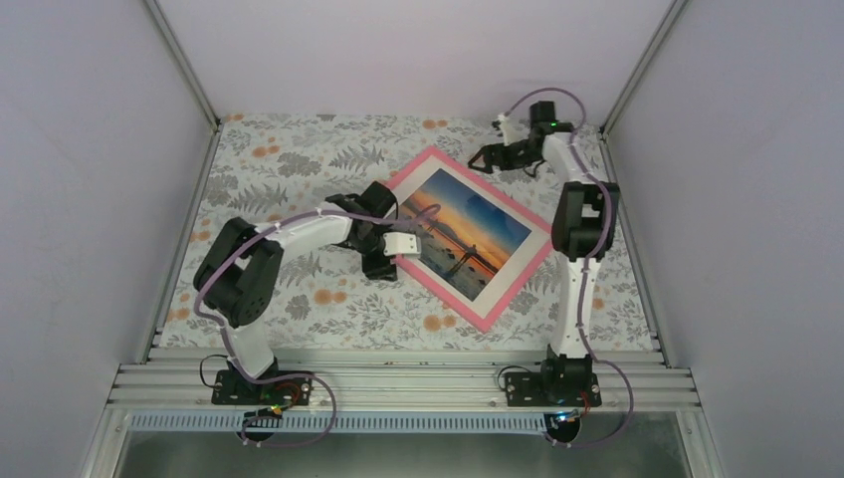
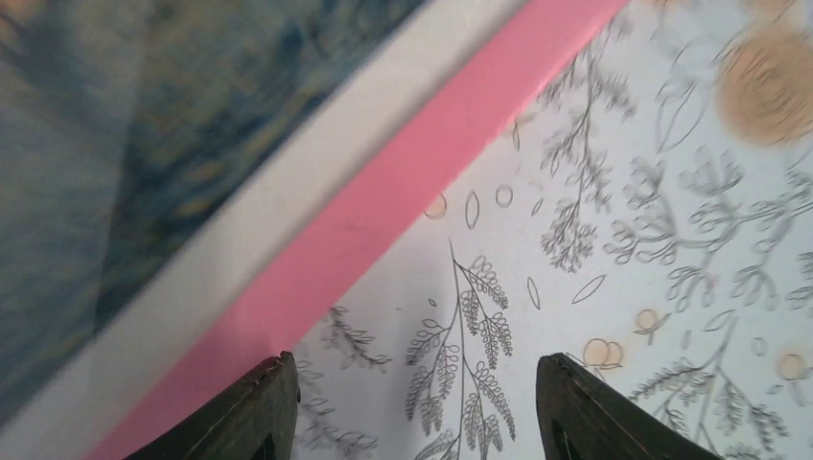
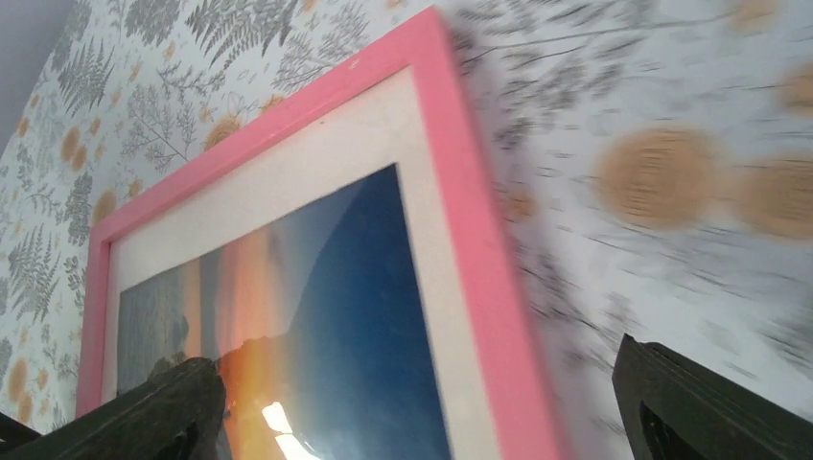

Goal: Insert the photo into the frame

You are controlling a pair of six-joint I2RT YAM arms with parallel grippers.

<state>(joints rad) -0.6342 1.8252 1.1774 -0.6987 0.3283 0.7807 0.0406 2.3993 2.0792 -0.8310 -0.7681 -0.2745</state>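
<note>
The pink frame (image 1: 485, 319) lies flat and turned like a diamond on the floral tablecloth. The sunset photo (image 1: 473, 234) lies inside it, within a white mat. My left gripper (image 1: 383, 267) is open and empty, low over the cloth just outside the frame's left edge. In the left wrist view the frame (image 2: 383, 211) and the blurred photo (image 2: 115, 144) run past my left gripper (image 2: 417, 402). My right gripper (image 1: 486, 157) is open and empty above the frame's upper right edge. In the right wrist view my right gripper (image 3: 422, 412) straddles the frame (image 3: 470, 240) and the photo (image 3: 336, 316).
The floral tablecloth (image 1: 299, 159) covers the table. Grey walls with metal posts close in the left, back and right sides. An aluminium rail (image 1: 398, 383) at the near edge carries both arm bases.
</note>
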